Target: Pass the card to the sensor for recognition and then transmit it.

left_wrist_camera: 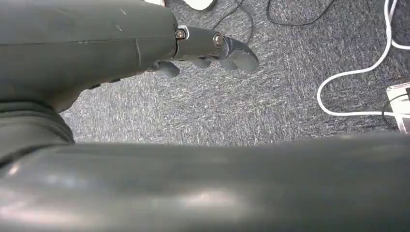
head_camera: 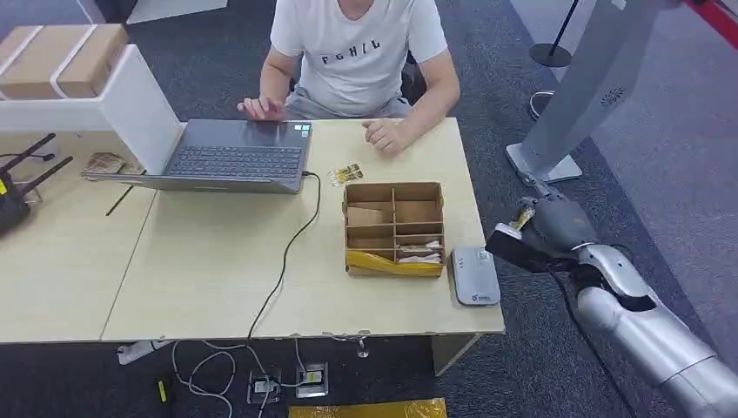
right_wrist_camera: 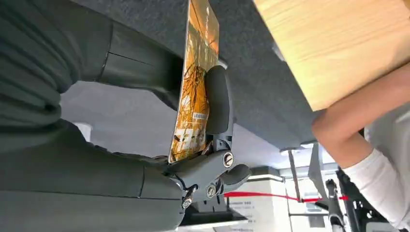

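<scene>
Robot's right hand [head_camera: 541, 233] pinches an orange card [right_wrist_camera: 193, 92] just right of the grey sensor [head_camera: 474, 275] on the table's [head_camera: 200, 270] near-right corner. Left hand [left_wrist_camera: 145, 46] over carpet, fingers slightly curled, holding nothing.

High head view over table [head_camera: 218, 261]; close wrist views behind hands.

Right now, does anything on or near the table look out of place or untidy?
Mostly small things. Two orange cards lie loose on the table behind the cardboard organizer, not in its compartments. Cables and a power strip sprawl on the floor below. The right hand, beside the table, holds a card.
</scene>
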### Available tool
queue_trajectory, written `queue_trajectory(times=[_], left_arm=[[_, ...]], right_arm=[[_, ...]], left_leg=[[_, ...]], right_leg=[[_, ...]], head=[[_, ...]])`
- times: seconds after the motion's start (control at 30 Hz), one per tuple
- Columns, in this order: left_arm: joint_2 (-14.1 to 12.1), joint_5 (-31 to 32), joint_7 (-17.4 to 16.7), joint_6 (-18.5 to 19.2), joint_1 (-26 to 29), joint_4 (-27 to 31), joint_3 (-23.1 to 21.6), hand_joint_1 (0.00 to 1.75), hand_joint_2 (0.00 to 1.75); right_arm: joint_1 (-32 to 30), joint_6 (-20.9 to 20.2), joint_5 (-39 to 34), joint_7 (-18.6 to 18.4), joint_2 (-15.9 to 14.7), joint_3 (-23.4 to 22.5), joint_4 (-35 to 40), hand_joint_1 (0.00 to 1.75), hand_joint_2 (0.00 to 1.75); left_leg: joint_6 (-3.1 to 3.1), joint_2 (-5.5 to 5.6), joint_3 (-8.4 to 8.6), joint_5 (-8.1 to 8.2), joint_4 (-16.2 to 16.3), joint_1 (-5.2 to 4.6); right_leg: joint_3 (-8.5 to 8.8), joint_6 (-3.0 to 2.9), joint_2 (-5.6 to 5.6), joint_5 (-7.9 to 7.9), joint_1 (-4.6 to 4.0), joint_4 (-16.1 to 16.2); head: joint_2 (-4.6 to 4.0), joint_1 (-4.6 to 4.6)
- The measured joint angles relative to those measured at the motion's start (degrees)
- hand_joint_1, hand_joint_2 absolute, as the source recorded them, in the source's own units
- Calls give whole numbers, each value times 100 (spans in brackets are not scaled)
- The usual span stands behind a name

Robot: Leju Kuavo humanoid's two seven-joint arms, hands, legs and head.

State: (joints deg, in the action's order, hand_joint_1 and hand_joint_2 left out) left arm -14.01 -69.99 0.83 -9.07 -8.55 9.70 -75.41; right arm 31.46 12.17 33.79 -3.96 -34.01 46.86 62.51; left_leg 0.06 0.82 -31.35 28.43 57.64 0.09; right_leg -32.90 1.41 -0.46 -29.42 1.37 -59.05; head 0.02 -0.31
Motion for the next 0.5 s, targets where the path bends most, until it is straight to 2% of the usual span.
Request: queue_trajectory(times=[0.5], left_arm=[[-13, -153, -186, -72, 2, 0, -2, 0, 0]], right_arm=[[31, 321, -652, 328, 549, 374, -757, 175, 175]], left_leg=[[0, 1, -1, 0, 0, 0]], right_leg=[[0, 0, -2, 0, 0, 0]], head=[[0, 2]])
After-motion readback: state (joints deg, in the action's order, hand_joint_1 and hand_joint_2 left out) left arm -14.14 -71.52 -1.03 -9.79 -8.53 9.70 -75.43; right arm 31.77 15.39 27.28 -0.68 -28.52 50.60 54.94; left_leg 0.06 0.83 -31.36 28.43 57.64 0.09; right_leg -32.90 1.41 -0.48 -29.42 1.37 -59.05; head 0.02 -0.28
